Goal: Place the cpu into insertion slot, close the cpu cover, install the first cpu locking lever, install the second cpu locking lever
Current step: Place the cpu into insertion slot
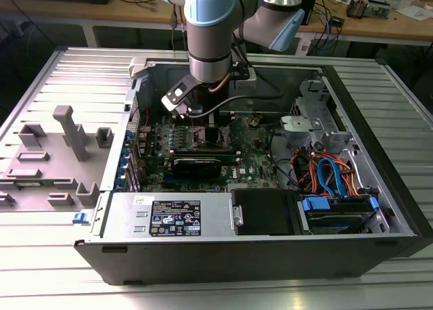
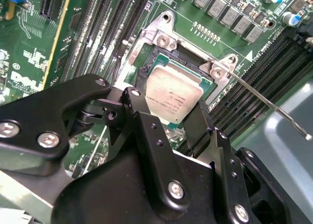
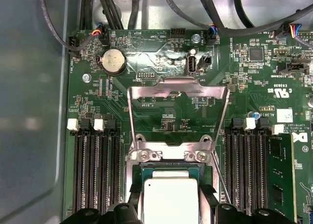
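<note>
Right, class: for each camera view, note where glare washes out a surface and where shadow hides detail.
First wrist view: the cpu top glares almost white, markings washed out, and the grey metal panel shows a hazy reflection. Second wrist view: the cpu is lit evenly, dark print showing. Exterior view: the ribbed table gleams, while the motherboard under the arm sits in shade.

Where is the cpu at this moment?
In both wrist views the cpu is at the insertion slot, right at the hand, with long black memory slots on both sides.
</note>
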`<action>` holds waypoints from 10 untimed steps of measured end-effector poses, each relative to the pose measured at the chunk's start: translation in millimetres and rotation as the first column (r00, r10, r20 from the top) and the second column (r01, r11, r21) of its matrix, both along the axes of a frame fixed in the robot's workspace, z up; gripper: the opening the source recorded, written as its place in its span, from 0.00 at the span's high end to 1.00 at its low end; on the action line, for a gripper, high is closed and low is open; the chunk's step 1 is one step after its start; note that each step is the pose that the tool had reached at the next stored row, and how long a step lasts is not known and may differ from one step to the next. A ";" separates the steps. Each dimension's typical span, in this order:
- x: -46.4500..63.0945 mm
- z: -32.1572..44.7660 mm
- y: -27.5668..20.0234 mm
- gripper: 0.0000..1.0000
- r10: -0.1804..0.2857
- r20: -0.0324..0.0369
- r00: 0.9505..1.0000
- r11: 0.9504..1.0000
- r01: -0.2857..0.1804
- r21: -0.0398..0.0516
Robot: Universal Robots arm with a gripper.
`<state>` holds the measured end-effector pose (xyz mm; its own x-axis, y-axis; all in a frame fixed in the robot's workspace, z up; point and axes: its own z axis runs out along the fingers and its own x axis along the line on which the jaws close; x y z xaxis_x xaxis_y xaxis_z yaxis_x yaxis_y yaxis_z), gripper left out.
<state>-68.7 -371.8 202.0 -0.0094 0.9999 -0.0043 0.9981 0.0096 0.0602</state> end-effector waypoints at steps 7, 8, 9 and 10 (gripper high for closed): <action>0.0 -1.3 -0.1 0.46 -0.019 0.000 1.000 1.000 0.019 0.000; 0.0 -1.7 -0.1 0.46 -0.019 0.000 1.000 1.000 0.019 0.000; 0.0 -2.1 -0.1 0.46 -0.019 0.000 1.000 1.000 0.019 0.000; 0.0 -2.4 -0.1 0.46 -0.019 0.000 1.000 1.000 0.019 0.000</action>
<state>-68.7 -372.0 199.6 0.0097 0.9999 -0.0045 0.9981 -0.0095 0.0601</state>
